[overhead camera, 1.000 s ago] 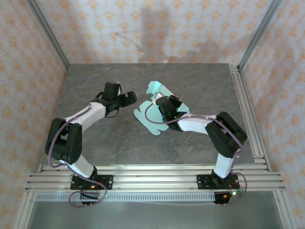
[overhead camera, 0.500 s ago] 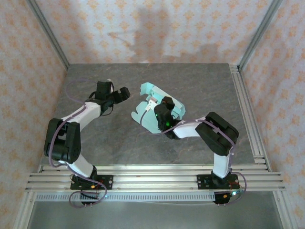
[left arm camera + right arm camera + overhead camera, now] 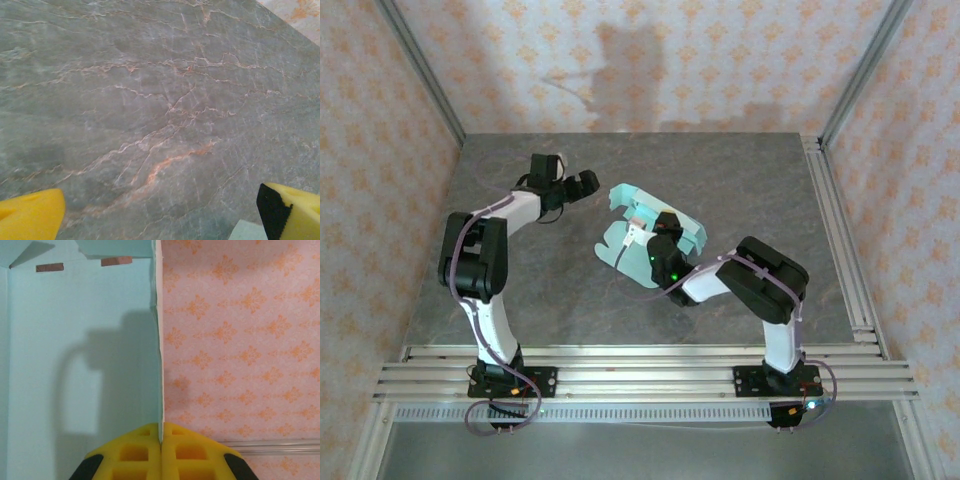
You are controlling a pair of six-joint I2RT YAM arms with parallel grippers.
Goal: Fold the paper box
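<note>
- Two arms reach over the grey marbled worktop (image 3: 520, 290), and the paper box (image 3: 618, 243) sits near its middle, just ahead of the right arm.
- From above, the box is a pale mint-green cutout, partly opened. One rounded flap lies on the worktop toward the left, and other panels are tilted up at the far side and the right.
- The right fingers (image 3: 660, 222) are over the middle of the box, with the right arm bent low behind them.
- In the right wrist view, the right fingers (image 3: 161, 445) are pressed together on one thin edge of the card, which runs straight up from the seam between them.
- In that view, the mint panel of the box (image 3: 80, 365) spreads to the left of the pinched edge. It carries a cast shadow and two small brown strips near its top.
- To the right of that edge is the peach wallpaper (image 3: 240, 340) with orange motifs, and a metal rail (image 3: 270, 446) crosses low down.
- The left fingers (image 3: 585, 182) are spread wide and hold nothing. From above they are to the left of the box, near its upper flap but apart from it.
- In the left wrist view, the yellow left fingers (image 3: 30, 215) show at the bottom corners, with bare veined stone between them.
</note>
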